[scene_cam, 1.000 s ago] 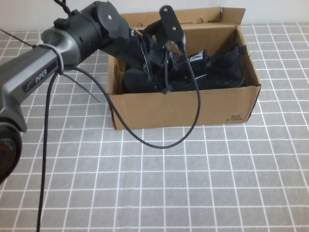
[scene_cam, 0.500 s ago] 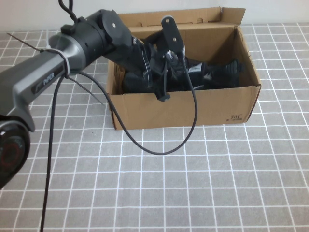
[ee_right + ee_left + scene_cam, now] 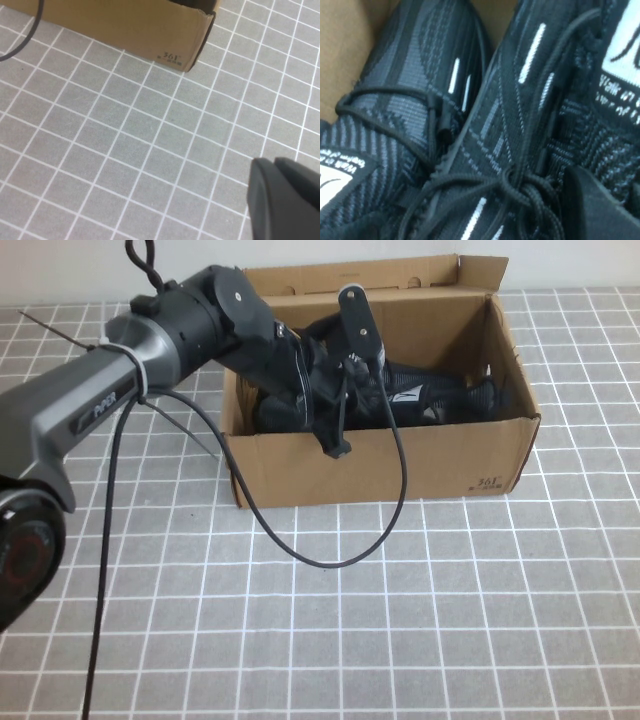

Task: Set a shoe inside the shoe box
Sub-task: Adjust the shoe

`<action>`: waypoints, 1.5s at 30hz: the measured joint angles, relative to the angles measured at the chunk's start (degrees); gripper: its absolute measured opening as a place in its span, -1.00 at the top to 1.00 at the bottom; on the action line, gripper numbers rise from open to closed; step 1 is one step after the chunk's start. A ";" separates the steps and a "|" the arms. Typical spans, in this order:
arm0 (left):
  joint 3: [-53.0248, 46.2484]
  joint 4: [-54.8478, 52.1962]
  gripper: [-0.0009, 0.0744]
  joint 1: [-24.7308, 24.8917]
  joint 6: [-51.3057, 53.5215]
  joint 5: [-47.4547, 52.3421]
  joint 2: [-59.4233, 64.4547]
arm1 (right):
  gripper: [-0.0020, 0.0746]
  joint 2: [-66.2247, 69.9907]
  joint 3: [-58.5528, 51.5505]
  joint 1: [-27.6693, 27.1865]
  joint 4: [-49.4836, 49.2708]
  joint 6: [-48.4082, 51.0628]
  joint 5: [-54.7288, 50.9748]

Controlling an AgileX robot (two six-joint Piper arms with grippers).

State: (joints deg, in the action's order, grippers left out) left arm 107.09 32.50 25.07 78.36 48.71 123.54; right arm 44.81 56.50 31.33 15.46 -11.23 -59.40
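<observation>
The brown cardboard shoe box (image 3: 400, 465) stands open at the back of the table. Two black knit sneakers lie inside it. The shoe (image 3: 435, 400) with the white tongue label lies along the box's right part, and fills the left wrist view (image 3: 520, 100). My left gripper (image 3: 345, 400) reaches down into the box and is shut on this shoe near its laces; one finger (image 3: 600, 210) rests on the knit. The black mate (image 3: 405, 100) lies beside it at the box's left end. My right gripper (image 3: 277, 200) is shut and empty above the tiles, in front of the box's printed corner (image 3: 172, 57).
The box lid (image 3: 400, 275) stands up at the back. The left arm's black cable (image 3: 330, 558) hangs in a loop over the box's front wall onto the grey tiled table (image 3: 450, 620).
My left gripper has lowered the shoe a little inside the box.
</observation>
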 joint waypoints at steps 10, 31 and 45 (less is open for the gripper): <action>3.11 0.25 0.92 0.00 -1.69 4.68 -2.17 | 0.99 0.00 0.00 0.00 0.00 -0.03 0.23; 4.57 0.25 0.92 0.00 -6.40 7.54 0.12 | 0.99 0.00 0.00 0.00 0.00 -0.03 0.27; 4.57 -0.52 0.92 0.00 -4.62 6.86 0.87 | 0.99 0.00 0.00 0.00 0.00 -0.03 0.27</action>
State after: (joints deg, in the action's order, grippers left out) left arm 111.66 31.98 25.07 73.75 55.56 124.41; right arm 44.81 56.50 31.33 15.46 -11.25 -59.13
